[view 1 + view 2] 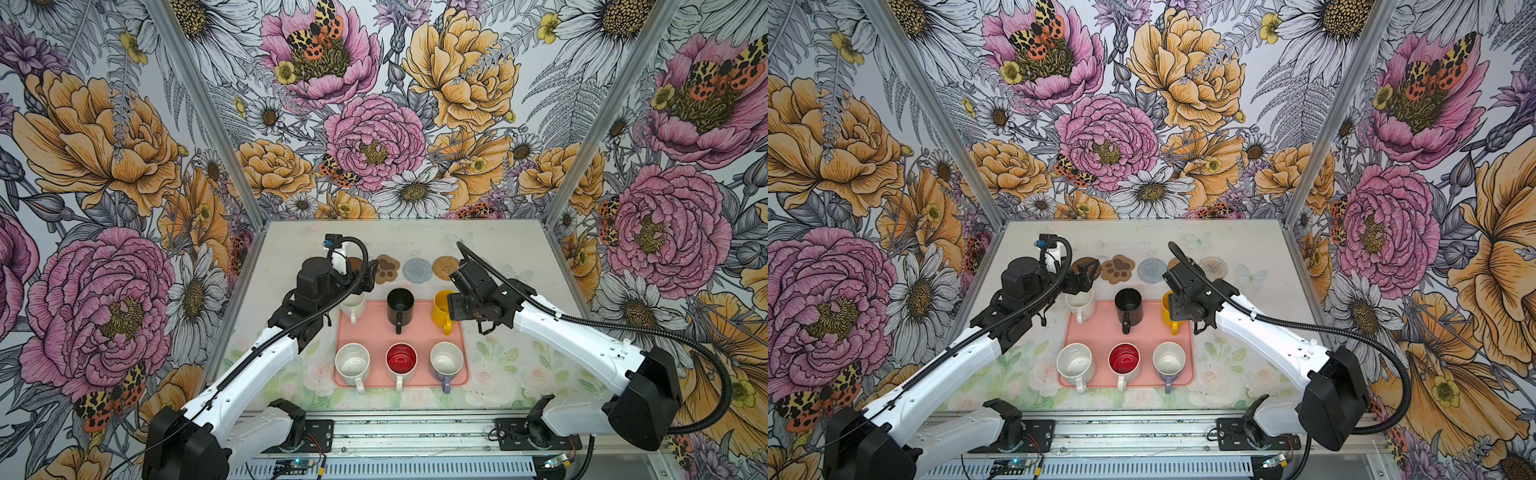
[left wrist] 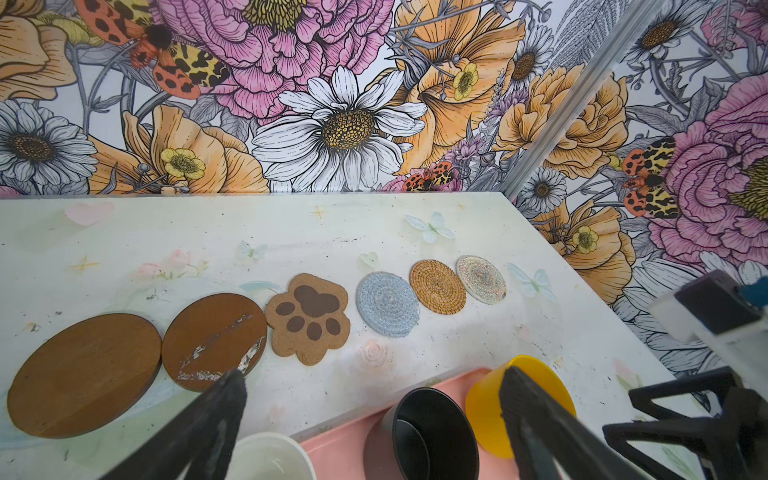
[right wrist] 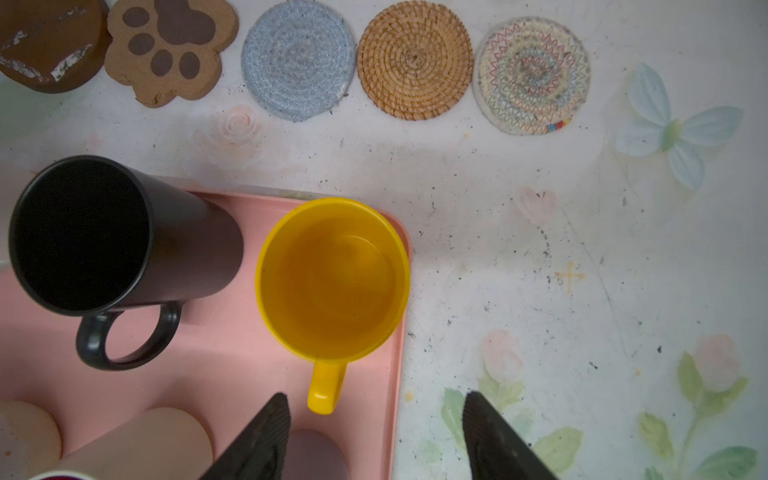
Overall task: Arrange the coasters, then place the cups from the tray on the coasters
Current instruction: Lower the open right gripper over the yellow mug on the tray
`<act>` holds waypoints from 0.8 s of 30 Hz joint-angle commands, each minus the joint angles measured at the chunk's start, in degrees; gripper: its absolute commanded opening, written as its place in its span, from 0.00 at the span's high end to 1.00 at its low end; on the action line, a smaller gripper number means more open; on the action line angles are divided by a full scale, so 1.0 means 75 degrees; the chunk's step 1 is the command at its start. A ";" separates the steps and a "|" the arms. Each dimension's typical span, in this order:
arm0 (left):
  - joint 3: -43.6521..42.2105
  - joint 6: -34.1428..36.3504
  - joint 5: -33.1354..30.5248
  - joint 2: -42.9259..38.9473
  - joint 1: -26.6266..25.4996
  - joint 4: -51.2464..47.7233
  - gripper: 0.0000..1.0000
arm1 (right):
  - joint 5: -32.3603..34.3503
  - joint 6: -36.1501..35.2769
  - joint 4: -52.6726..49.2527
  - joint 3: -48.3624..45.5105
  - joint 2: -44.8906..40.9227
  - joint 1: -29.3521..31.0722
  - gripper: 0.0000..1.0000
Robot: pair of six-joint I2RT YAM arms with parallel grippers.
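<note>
- Six coasters sit in a left-to-right row on the table, just far of the tray.
- Order from the left: plain disc, scuffed disc, paw, grey-blue, rattan, cream.
- All six mugs stand upright on the tray, none on a coaster.
- Far row: far white mug, black mug, yellow mug.
- Near row: near white mug, red-inside mug, lavender mug.
- Only the left wrist view shows the full coaster row, and the white scuffs show in the wrist views alone.
- In both top views the left arm hides the plain disc.
- In a top view the right arm covers the cream coaster and leaves the rattan clear. In a top view the cream shows and the rattan is mostly covered.
- The right wrist view cuts off the plain disc but gives the zigzag stitching on the cream.
- Left gripper: jaws spread wide and empty. It hangs over the far left tray corner, between the scuffed disc and the far white mug.
- Right gripper: jaws apart, nothing between them. It hangs over the tray's right edge, just near of the yellow mug's handle. Both top views hide its fingers under the wrist.
</note>
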 commanded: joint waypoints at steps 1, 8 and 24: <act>0.0025 0.0156 0.0012 0.0221 0.0075 0.0304 0.03 | 0.0363 0.0694 0.0027 -0.0160 -0.0278 0.0196 0.31; -0.0032 0.0171 0.0109 0.0301 0.0183 0.0362 0.01 | 0.0259 0.1132 0.0207 -0.0504 -0.0016 0.0581 0.31; -0.0315 -0.0061 0.0411 0.0088 0.0593 0.0518 0.01 | -0.0320 0.1344 0.1399 -0.0908 0.0868 0.0636 0.30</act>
